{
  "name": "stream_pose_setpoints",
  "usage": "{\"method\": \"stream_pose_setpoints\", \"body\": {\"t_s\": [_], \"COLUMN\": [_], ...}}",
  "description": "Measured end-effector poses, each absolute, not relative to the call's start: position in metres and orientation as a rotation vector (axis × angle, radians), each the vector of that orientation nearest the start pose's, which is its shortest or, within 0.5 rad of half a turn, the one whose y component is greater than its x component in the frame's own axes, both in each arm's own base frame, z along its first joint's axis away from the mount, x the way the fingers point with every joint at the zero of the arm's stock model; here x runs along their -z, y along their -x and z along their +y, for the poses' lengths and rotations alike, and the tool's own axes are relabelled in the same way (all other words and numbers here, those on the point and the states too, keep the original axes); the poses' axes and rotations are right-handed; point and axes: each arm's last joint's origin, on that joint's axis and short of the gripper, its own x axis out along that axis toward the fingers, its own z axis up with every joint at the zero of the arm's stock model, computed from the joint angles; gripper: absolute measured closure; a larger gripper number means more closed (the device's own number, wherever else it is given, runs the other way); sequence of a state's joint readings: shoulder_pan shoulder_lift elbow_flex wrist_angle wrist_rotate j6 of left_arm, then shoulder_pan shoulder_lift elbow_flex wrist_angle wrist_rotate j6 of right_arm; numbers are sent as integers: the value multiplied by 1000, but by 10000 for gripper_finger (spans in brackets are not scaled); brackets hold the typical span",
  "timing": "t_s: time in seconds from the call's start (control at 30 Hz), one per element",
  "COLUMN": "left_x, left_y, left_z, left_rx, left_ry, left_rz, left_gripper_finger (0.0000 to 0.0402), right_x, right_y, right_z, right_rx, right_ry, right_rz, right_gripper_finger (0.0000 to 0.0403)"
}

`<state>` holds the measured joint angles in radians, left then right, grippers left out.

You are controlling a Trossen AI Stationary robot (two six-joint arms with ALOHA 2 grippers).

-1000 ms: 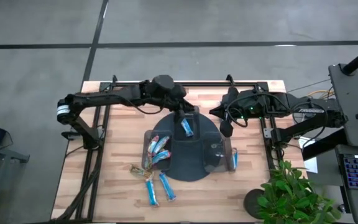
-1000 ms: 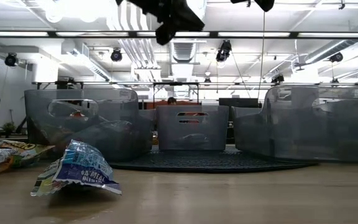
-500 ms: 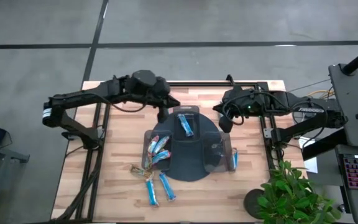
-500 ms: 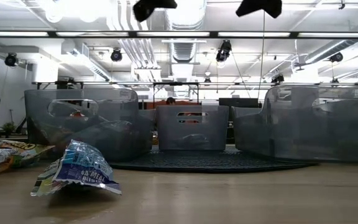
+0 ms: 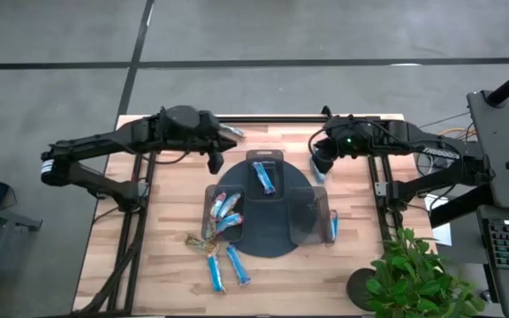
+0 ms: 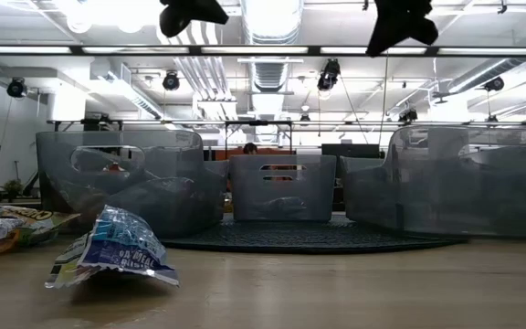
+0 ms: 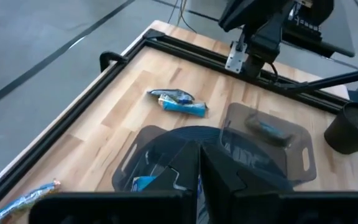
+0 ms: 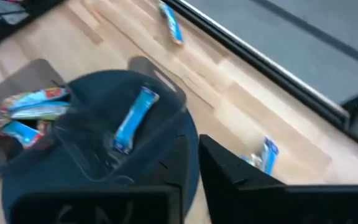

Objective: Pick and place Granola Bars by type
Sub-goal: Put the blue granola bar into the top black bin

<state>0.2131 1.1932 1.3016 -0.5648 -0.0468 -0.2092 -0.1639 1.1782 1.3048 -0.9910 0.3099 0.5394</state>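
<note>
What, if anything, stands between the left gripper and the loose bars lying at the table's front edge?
The dark round tray with its clear bins lies between the left gripper and the two blue bars on the bare wood; the gripper hangs above it, so it could pass over.

Both arms matte black, slim tubular links w/ bulkier rounded joint housings. Left arm (image 5: 122,141): pale grey/white ring band at its elbow, thin black cable looping alongside the links. Right arm (image 5: 414,141): tiny green LED lit on the wrist housing, tangle of black cables around it, thin pale wires trailing off past the base. Left tool (image 7: 199,180): two flat black angular fingers, hard straight edges. Right tool (image 8: 188,180): same black blocky fingers; seen from the left wrist, a small silver bracket w/ holes at the arm's base.
</note>
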Motion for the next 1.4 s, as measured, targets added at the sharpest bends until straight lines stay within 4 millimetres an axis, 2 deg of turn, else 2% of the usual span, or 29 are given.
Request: {"method": "stream_pose_setpoints", "body": {"t_s": [0.4,0.6,0.93,1.4], "left_x": [-393,-393,-390,-390], "left_y": [-241,-241,-242,-242], "left_z": [54,54,54,54], "left_rx": [-307,-308,-310,-310], "left_ry": [250,252,265,264], "left_rz": [409,406,411,411], "left_gripper_finger": [401,401,401,401], "right_x": [-355,-349,-308,-250], "right_y": [-198,-195,-189,-194], "right_z": [-50,-56,-73,-82], "right_rx": [808,908,1022,1009], "right_ry": [-535,-555,-606,-677], "right_rz": [837,831,914,886], "right_gripper_finger": [223,177,147,158]}}
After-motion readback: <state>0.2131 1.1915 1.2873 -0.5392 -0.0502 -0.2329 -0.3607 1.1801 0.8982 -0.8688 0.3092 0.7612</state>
